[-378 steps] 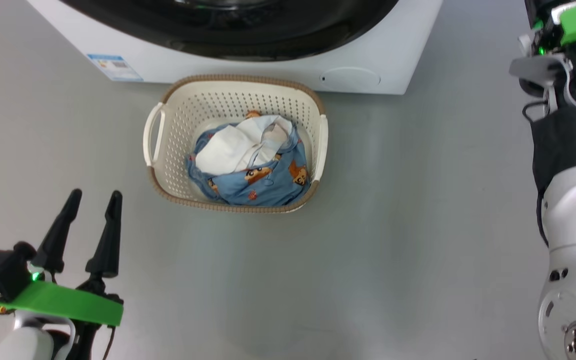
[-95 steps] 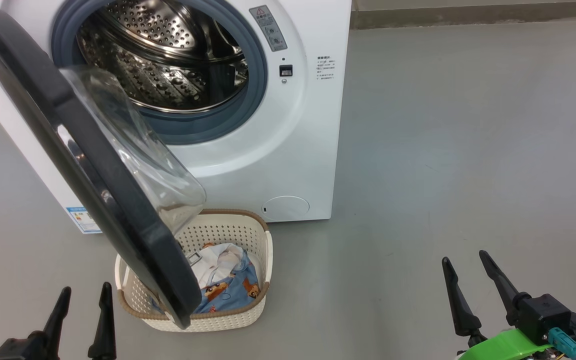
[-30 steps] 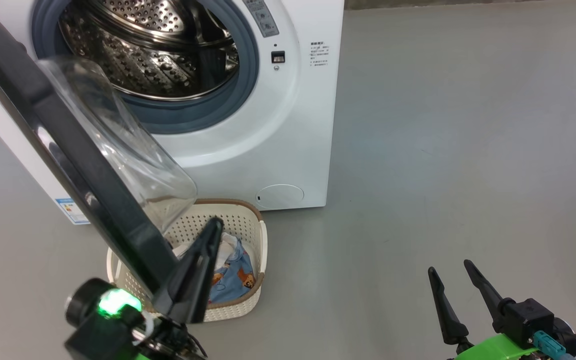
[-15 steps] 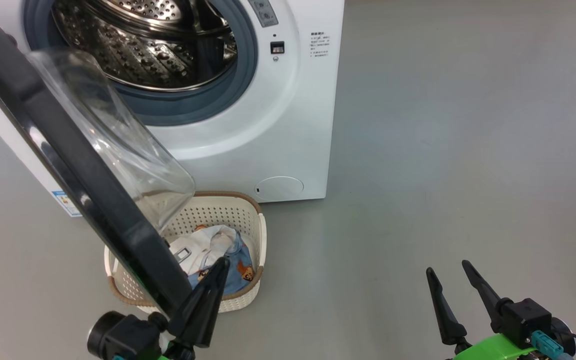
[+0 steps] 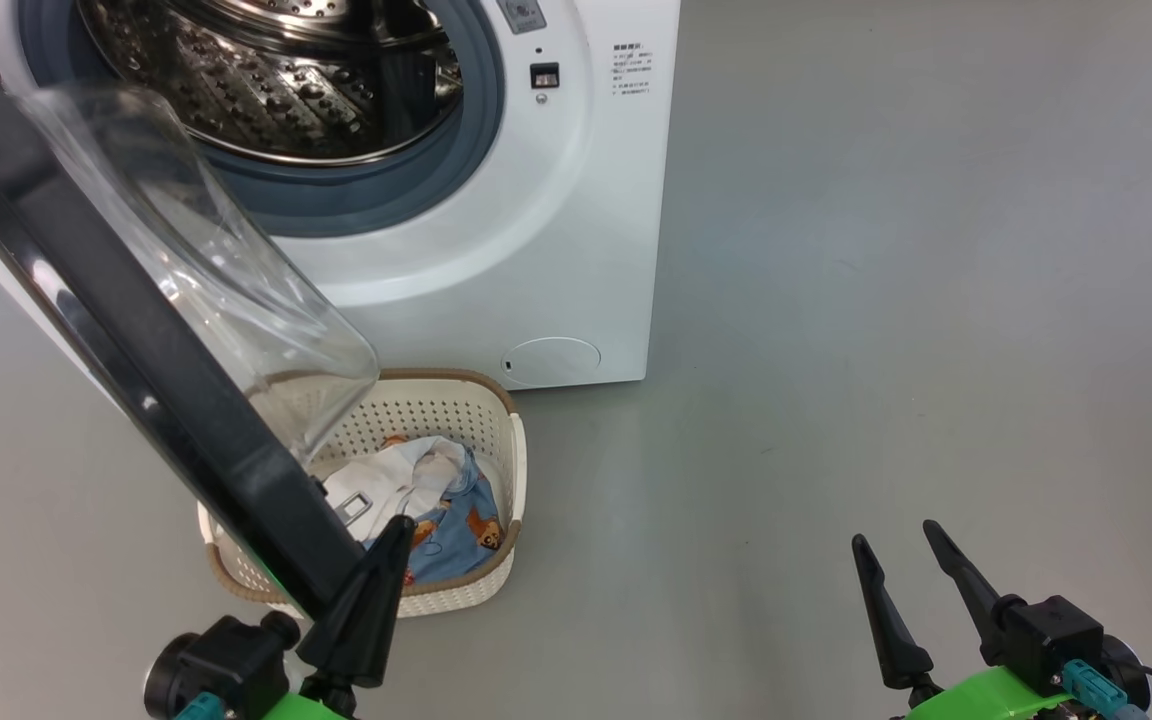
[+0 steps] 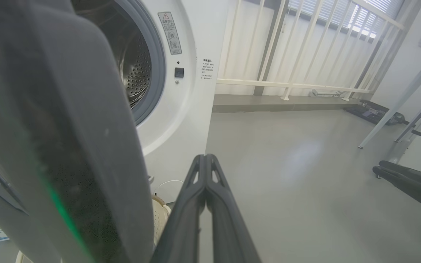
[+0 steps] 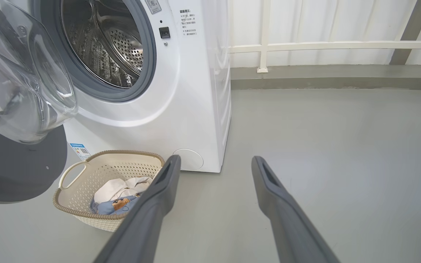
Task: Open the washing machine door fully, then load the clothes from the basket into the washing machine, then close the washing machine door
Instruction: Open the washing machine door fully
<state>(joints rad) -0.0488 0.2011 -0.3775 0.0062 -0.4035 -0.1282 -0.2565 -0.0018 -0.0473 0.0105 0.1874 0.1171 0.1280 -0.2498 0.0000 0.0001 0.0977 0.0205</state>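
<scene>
The washing machine (image 5: 556,200) stands at the upper left with its steel drum (image 5: 266,80) exposed. The washing machine door (image 5: 136,370) hangs partly swung out, its black rim slanting down over the basket (image 5: 511,470). The clothes (image 5: 441,505), blue bear print and white, lie in the basket. My left gripper (image 5: 401,525) is shut with nothing in it, its fingers (image 6: 205,182) lying close along the right side of the door's lower rim (image 6: 68,146). My right gripper (image 5: 894,537) stands open over bare floor at the lower right. The right wrist view has that gripper (image 7: 215,159), the basket (image 7: 86,202) and the clothes (image 7: 119,193).
Grey floor (image 5: 886,300) spreads wide to the right of the machine. A white railing (image 6: 287,84) and a low ledge run along the back wall. Table legs (image 6: 397,109) stand at the far right of the left wrist view.
The head camera has tilted, shifting the whole picture. My shut left gripper has moved up along the door's rim, off the basket. The right gripper has moved lower and opened.
</scene>
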